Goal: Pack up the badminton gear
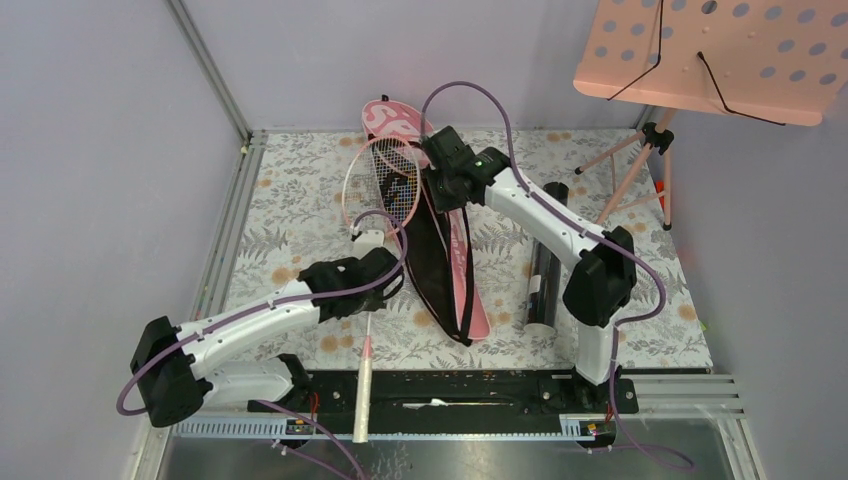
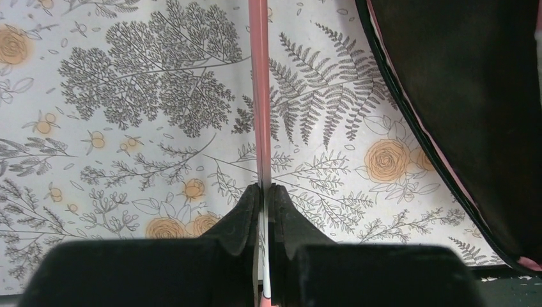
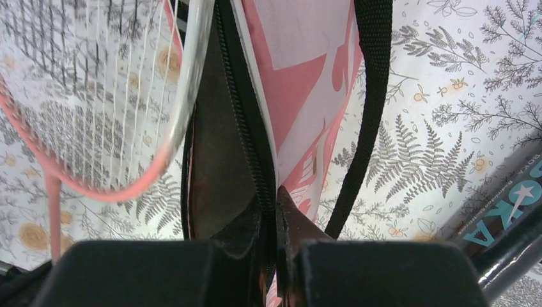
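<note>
Racket [image 1: 378,178]: long axis runs near-far on the desk [image 1: 300,190]. Pink head points to the far side, and the white handle points at the arm bases and overhangs the near rail. Left gripper [image 1: 378,272] is clenched on the thin pink shaft [image 2: 259,96] partway down; in the left wrist view the fingers [image 2: 246,204] pinch it on both sides, no gap. The head sits at the mouth of the pink cover [image 1: 462,270], overlapping its left edge. The cover lies just right of the racket on nearly the same axis, wide end far, narrow end near and angled slightly right. It's unzipped, black lining showing. Right gripper [image 1: 440,185] is clamped on the cover's zipper edge near the wide end; the right wrist view shows the jaws closed on the black seam [image 3: 259,160], with the strap [image 3: 365,96] hanging alongside. Black tube [image 1: 543,270] lies right of the cover, also near-far, apart from it. Music stand [image 1: 720,50] is at the far right corner.
</note>
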You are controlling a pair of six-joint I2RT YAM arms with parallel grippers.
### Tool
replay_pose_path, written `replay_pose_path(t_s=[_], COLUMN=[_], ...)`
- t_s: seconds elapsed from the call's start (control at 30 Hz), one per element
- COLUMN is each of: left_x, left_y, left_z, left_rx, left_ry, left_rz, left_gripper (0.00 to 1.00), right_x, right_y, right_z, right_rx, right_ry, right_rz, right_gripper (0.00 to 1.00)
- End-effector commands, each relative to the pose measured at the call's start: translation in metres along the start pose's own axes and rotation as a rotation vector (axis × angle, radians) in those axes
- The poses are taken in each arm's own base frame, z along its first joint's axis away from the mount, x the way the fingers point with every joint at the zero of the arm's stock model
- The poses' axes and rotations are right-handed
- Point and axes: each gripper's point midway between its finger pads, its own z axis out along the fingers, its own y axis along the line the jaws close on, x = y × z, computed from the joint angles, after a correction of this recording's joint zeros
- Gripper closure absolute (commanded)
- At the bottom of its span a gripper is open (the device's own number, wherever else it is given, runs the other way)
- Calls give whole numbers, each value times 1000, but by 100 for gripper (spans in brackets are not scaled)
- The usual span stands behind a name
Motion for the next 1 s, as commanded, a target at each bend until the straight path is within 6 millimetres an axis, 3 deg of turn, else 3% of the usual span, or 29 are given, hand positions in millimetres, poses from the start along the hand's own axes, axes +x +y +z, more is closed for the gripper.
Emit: replay_pose_path(t_s=[0.0, 0.13, 0.23, 0.43, 0.7, 0.8, 0.97], left_x=[10, 15, 15, 1, -14, -32, -80], left_y=[-7, -8, -9, -19, -46, -61, -95], left_z=[1, 6, 8, 13, 26, 28, 31], left_rx=[13, -4, -14, -35, -53, -40, -4], left_ry=[20, 37, 39, 24, 43, 7, -118], left_rz=[2, 18, 25, 62, 123, 102, 10], left_gripper=[100, 100, 100, 100, 100, 100, 100], right_x=[-50, -65, -63, -41, -32, -25, 4], right_y=[-3, -23, -33, -19, -12, 2, 32], right_z=[-10, -1, 6, 23, 19, 14, 5], right_rx=[-36, -32, -8, -104, -152, -228, -344], right_ry=[-111, -92, -62, -36, -35, -45, -30], right_rz=[107, 187, 184, 150, 146, 126, 66], right_gripper=[98, 99, 100, 100, 100, 100, 100])
